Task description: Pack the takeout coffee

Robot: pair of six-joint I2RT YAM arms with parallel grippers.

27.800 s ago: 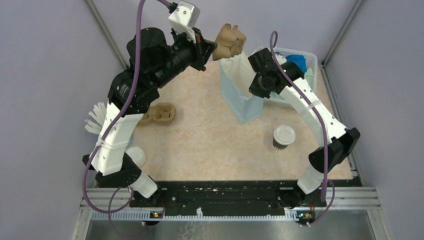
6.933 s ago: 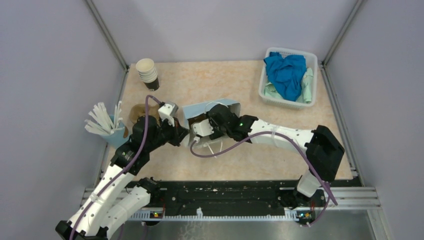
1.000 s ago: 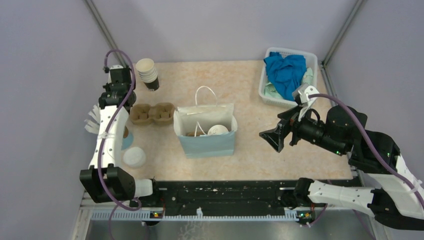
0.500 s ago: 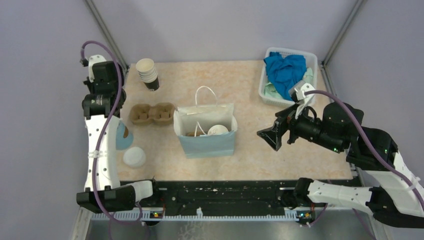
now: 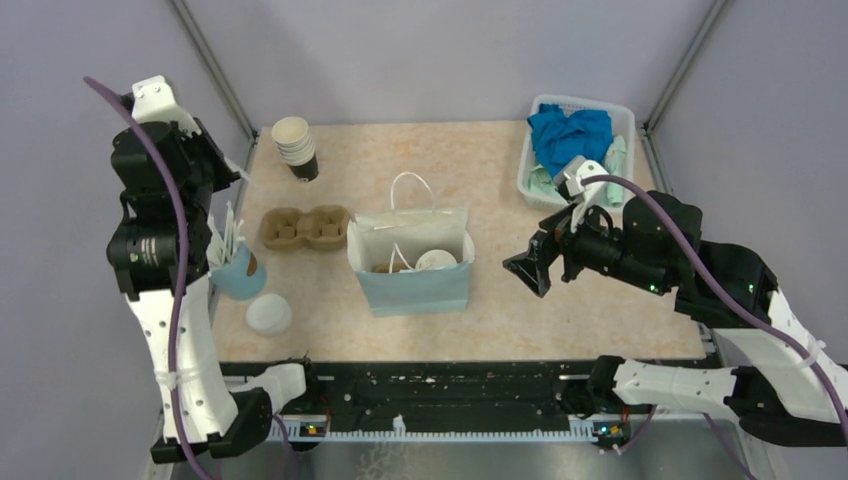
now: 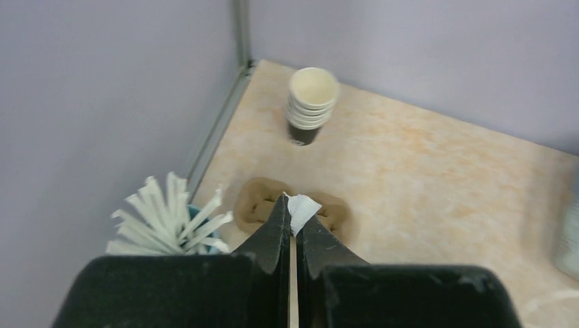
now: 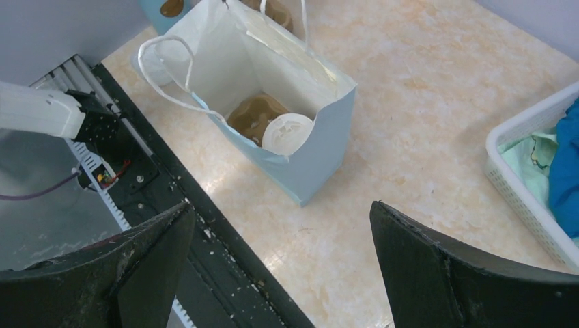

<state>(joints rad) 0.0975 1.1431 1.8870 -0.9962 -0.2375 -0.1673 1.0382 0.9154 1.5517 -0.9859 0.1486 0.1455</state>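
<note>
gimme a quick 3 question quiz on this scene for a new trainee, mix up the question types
1. True or false: the takeout coffee stands inside the paper bag.
2. Which one is open? A) the left end effector B) the right end effector
3. Fill in: the left end effector is shut on a thin white ___.

Key
1. True: its white lid shows down in the bag.
2. B: its fingers are spread wide and hold nothing.
3. straw, apparently paper-wrapped.
</note>
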